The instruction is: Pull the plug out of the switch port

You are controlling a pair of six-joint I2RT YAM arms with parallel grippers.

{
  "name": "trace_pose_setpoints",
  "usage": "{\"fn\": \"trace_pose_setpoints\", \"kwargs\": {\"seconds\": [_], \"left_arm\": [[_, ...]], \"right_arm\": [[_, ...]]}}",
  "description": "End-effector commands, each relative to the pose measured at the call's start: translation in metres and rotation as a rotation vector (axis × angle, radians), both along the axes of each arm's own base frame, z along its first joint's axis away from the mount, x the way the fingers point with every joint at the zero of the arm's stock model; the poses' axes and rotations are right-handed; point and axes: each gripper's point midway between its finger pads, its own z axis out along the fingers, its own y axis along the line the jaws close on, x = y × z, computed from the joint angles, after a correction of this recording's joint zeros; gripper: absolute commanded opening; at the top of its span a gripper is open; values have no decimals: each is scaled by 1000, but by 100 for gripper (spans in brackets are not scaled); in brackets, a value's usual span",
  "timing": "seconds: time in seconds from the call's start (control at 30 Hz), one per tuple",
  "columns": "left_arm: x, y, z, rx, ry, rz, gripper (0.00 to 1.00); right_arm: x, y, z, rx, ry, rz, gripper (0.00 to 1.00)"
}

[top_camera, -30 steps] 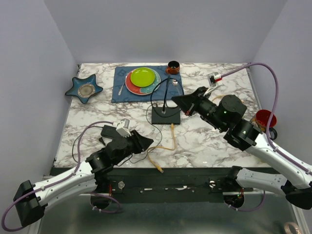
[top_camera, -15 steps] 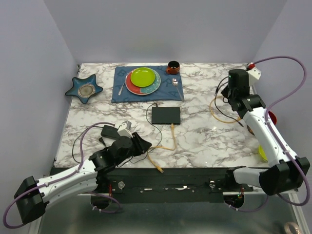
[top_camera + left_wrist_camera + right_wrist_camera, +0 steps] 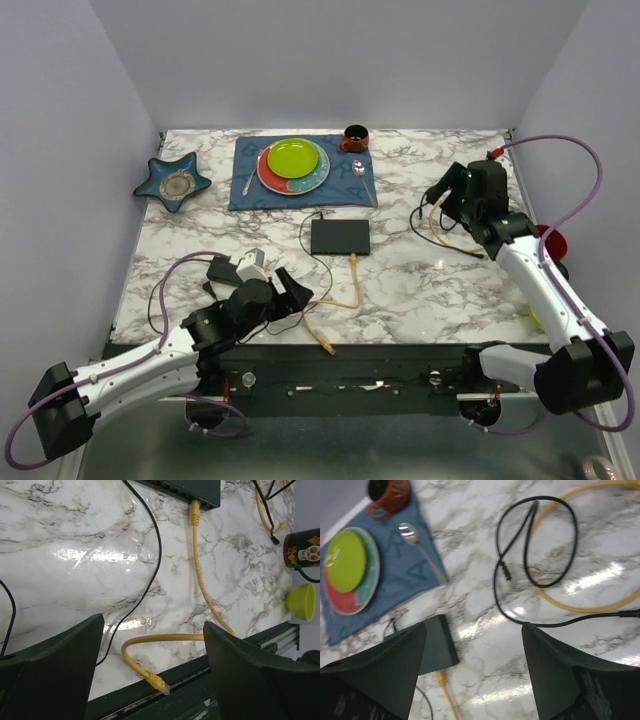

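The marble table (image 3: 420, 280) carries the switch (image 3: 340, 236) near its middle, lying flat with its long axis running left to right and its socket edge turned toward the arm bases. The left gripper (image 3: 292, 290) hovers low over the table on the near-left side of the switch. Its jaws stand wide apart with nothing between them. The right gripper (image 3: 440, 195) is out to the right of the switch and slightly farther back, likewise spread wide and empty, above a loose loop of black cord (image 3: 540, 545). The yellow cable (image 3: 352, 290) leaves the socket edge toward its right end, runs straight toward the near table edge, then bends left. It ends in a free connector (image 3: 157, 682) close to that edge. The plug (image 3: 194, 511) is seated in the port. Its long axis is square to the socket edge and points toward the arm bases. In the left wrist view the plug lies ahead of the open jaws and a little to the right, with bare table between. Judgement: the left gripper is the nearer tool and already faces the socket edge. The extraction line is therefore along the plug axis, straight back toward the bases. The right gripper has the switch off to its left and is better placed to steady the housing than to pull.
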Motion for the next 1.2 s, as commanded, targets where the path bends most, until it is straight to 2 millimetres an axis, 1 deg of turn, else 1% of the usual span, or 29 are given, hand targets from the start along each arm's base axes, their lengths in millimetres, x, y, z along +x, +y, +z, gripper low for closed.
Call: {"fn": "trace_pose_setpoints", "kwargs": {"seconds": [0.0, 0.03, 0.07, 0.1, 0.13, 0.17, 0.2, 0.23, 0.27, 0.3, 0.33, 0.37, 0.4, 0.43, 0.47, 0.5, 0.57, 0.6, 0.63, 0.7, 0.73, 0.83, 0.87, 0.97, 1.03, 1.17], "left_arm": [[14, 5, 10, 54, -18, 66, 94], [15, 5, 5, 86, -6, 66, 97], [17, 5, 5, 103, -1, 73, 99], [18, 4, 9, 123, 8, 75, 99], [20, 5, 2, 172, 28, 79, 99], [22, 7, 1, 201, 36, 86, 99], [26, 9, 8, 235, 38, 101, 99], [28, 11, 2, 283, 58, 110, 99], [29, 12, 3, 313, 61, 113, 99], [33, 14, 10, 339, 53, 125, 99], [34, 16, 7, 374, 67, 133, 99], [36, 18, 8, 385, 71, 145, 99], [37, 19, 11, 393, 72, 152, 99], [38, 18, 10, 398, 73, 151, 99], [39, 17, 12, 392, 70, 149, 99], [41, 14, 13, 377, 62, 140, 99], [40, 7, 13, 346, 71, 114, 99], [43, 4, 14, 325, 63, 107, 99], [43, 2, 14, 314, 62, 100, 99], [44, 1, 13, 305, 64, 99, 99], [45, 3, 12, 311, 65, 107, 99], [51, 12, 11, 325, 62, 162, 99], [52, 14, 12, 327, 60, 168, 99], [55, 15, 14, 306, 62, 188, 99], [55, 16, 13, 290, 82, 199, 99], [57, 17, 10, 277, 119, 184, 99]], "right_arm": [[-8, 67, 63, 56, -211, 280, 85], [-14, 81, 70, 52, -238, 341, 85], [-19, 94, 72, 37, -250, 390, 85], [-30, 114, 72, -5, -253, 454, 86], [-36, 122, 72, -16, -253, 478, 86], [-42, 129, 67, -19, -246, 501, 86], [-50, 139, 65, -16, -244, 530, 86], [-55, 143, 62, -19, -242, 541, 86], [-60, 143, 54, -25, -231, 545, 86], [-64, 145, 50, -42, -230, 550, 86], [-68, 145, 43, -56, -222, 553, 86], [-71, 145, 39, -67, -219, 558, 87], [-75, 144, 25, -87, -190, 563, 87], [-78, 142, 17, -90, -173, 564, 87], [-81, 142, 11, -88, -162, 567, 87], [-86, 140, -5, -82, -130, 569, 87], [-92, 139, -18, -70, -111, 577, 86], [-94, 139, -19, -53, -124, 575, 86], [-100, 139, -33, -50, -103, 589, 85], [-103, 140, -36, -32, -115, 601, 85], [-107, 138, -42, -31, -108, 608, 85], [-110, 138, -45, -23, -113, 616, 85], [-112, 137, -49, -24, -110, 617, 85], [-113, 136, -49, -5, -131, 611, 85], [-113, 135, -55, 3, -136, 600, 85], [-113, 134, -60, 11, -150, 591, 85]]}}
